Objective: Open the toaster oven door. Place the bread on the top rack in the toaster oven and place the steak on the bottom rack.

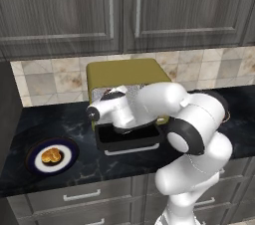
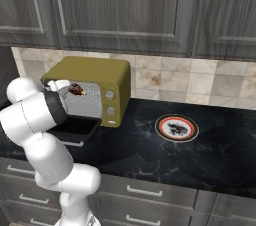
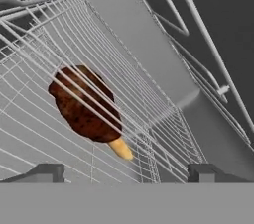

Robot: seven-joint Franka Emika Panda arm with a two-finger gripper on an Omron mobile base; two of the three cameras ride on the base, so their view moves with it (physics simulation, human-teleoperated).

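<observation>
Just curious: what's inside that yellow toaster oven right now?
A dark brown steak lies on a wire rack in the toaster oven. The robot's arm covers part of the cavity.

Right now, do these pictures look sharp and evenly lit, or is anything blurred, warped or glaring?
Hand view: the rack wires fan out and curve, stretched by closeness, with the brown food piece crisp behind them, no glare. Left base view: flat, soft light; the white arm blocks much of the toaster oven front. Right base view: slightly grainy, dark counter without reflections.
</observation>
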